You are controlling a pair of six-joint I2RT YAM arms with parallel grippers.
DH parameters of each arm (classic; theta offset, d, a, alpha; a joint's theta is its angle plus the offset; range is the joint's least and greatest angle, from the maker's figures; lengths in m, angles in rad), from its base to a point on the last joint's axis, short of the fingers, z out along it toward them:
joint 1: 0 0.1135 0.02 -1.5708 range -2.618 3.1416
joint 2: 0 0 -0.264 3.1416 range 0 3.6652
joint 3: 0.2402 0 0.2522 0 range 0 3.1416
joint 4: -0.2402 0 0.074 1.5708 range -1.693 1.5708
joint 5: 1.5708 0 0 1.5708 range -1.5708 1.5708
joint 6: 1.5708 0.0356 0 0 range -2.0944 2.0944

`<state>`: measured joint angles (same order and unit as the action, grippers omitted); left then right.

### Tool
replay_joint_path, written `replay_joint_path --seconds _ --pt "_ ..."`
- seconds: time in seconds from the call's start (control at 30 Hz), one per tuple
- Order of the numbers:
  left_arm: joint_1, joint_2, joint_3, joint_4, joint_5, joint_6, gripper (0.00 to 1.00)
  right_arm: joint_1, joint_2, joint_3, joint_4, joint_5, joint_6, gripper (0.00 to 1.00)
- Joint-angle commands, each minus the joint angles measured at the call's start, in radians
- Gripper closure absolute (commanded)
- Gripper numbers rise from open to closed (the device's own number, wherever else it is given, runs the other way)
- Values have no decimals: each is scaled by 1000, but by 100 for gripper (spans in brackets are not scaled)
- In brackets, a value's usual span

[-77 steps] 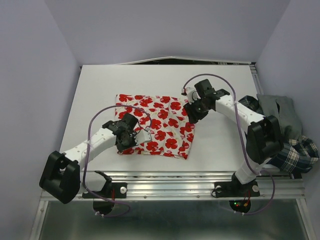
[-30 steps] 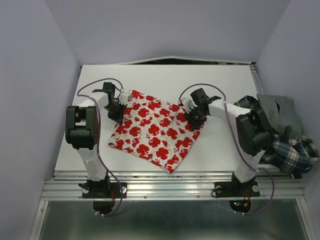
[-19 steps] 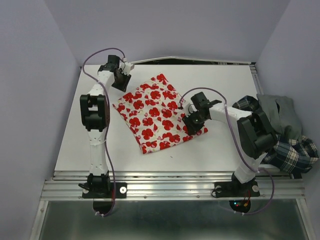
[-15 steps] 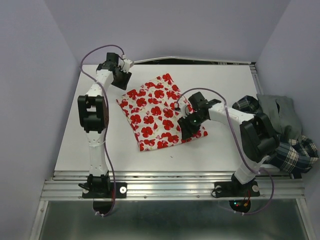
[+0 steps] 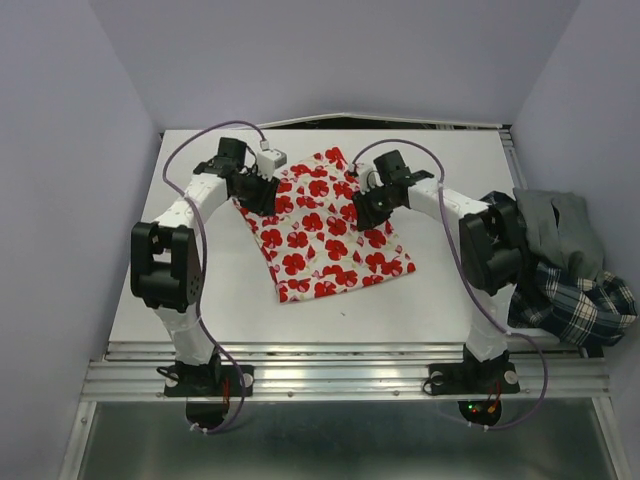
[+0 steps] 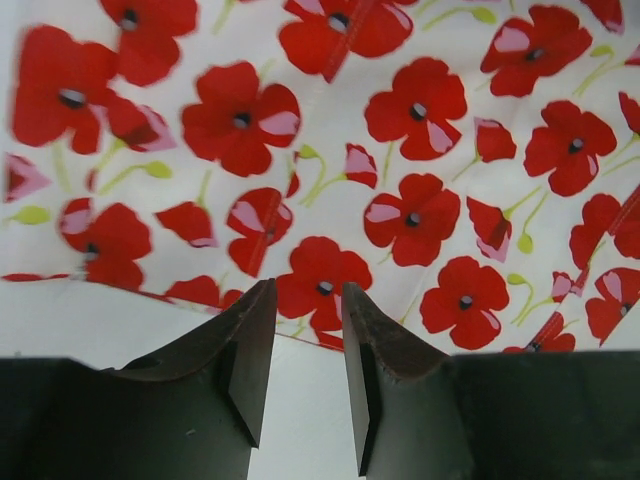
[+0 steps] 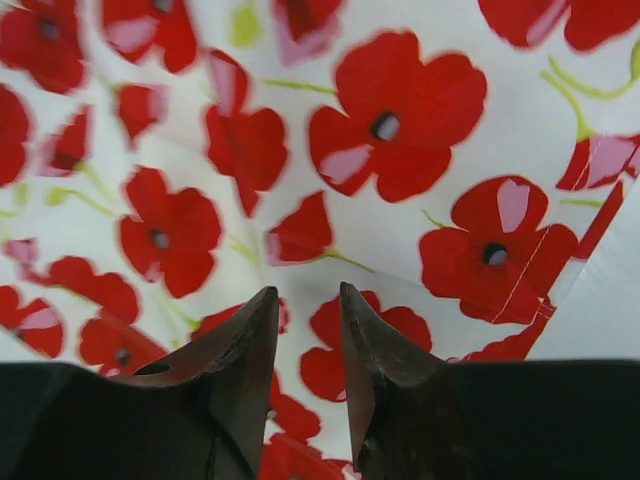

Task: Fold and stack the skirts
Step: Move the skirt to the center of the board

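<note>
Overhead, the red-printed skirt [image 5: 330,235] lies flat on the tabletop [image 5: 200,300], with the left end effector [image 5: 258,192] over its far left corner and the right end effector [image 5: 370,208] over its far right edge. Left wrist: the fingers [image 6: 250,340] are partly apart and empty, tips at the skirt's hem. Right wrist: the fingers [image 7: 245,350] are narrowly apart above the print, gripping nothing.

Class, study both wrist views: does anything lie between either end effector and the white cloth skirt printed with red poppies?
Nothing visible does. The left end effector is at the edge of the white red-poppy-print cloth skirt, the right end effector over its print; both have jaws apart and nothing between them.
</note>
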<state>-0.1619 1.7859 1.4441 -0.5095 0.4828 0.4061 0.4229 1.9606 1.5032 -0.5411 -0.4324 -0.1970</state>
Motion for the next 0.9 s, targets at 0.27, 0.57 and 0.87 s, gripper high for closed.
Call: replay_joint_path --seconds 0.27,0.57,0.87 --pt "-18 33 -83 16 34 -13 60 7 -74 -303 89 26 -2 71" --pt "-18 37 32 -92 43 56 59 228 -276 -474 0 -112 27 72" --pt "-24 96 -11 -60 22 92 59 145 -249 -186 -54 53 -45 62"
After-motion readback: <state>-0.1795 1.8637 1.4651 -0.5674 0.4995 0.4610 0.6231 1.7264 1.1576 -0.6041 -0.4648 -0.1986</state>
